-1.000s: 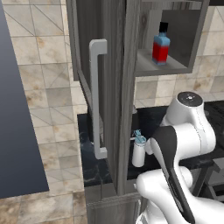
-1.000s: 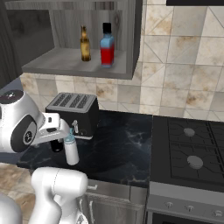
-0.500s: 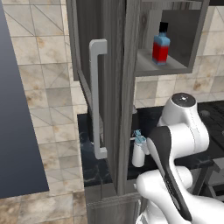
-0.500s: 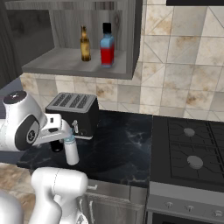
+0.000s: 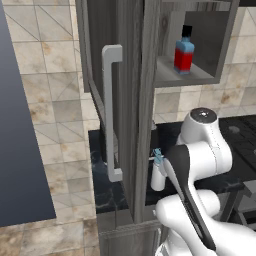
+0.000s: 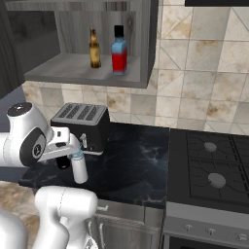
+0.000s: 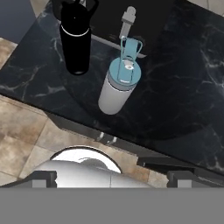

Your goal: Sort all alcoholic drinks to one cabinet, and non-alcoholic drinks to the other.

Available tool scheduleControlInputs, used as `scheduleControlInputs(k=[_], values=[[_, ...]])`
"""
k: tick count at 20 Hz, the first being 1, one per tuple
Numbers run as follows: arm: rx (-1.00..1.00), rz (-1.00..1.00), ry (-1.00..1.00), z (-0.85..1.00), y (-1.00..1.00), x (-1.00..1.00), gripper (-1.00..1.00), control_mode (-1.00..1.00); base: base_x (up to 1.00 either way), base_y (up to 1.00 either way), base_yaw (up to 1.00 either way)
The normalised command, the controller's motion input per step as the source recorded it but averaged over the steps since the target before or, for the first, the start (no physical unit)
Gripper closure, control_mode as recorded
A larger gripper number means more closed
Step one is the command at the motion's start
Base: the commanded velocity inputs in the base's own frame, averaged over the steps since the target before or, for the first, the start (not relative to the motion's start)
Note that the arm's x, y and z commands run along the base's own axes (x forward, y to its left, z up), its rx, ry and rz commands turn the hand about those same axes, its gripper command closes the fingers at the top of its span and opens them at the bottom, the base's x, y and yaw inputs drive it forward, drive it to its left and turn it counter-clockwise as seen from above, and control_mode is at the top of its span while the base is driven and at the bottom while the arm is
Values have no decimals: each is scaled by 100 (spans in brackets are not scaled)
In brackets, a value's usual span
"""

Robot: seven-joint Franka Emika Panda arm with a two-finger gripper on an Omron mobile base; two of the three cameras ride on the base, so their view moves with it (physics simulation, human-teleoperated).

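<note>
Hand view looks down on the white bottle (image 7: 117, 89) with the teal lid, which stands upright on the dark counter (image 7: 188, 78), and the black bottle (image 7: 76, 39) stands near it, apart from it. From the right base view I see the gripper (image 6: 73, 146) just above the white bottle (image 6: 79, 168), in front of the toaster (image 6: 82, 124); its fingers stand fully apart and it has hold of nothing. The amber bottle (image 6: 94, 48) and the red bottle (image 6: 119, 51) are already on the shelf of the open cabinet (image 6: 87, 73). I think the white bottle is stiff and smooth, maybe a little slippery, and not heavy. I would take it on the round body under the lid, not on the thin loop on the lid, because that may flip or slip. The black bottle looks similar, and I would grip it at the middle.
</note>
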Motion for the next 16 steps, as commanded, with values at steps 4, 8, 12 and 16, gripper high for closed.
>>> scheduleControlInputs(k=[4, 8, 12, 16], values=[[-1, 0, -12, -37, -4, 3, -100, -100, 0, 0, 0], [-1, 0, -13, -36, -4, 0, -100, -100, 0, 0, 0], [0, 0, -12, -37, -3, 1, -100, -100, 0, 0, 0], [0, 0, -12, -34, -5, 1, -100, -100, 0, 0, 0]])
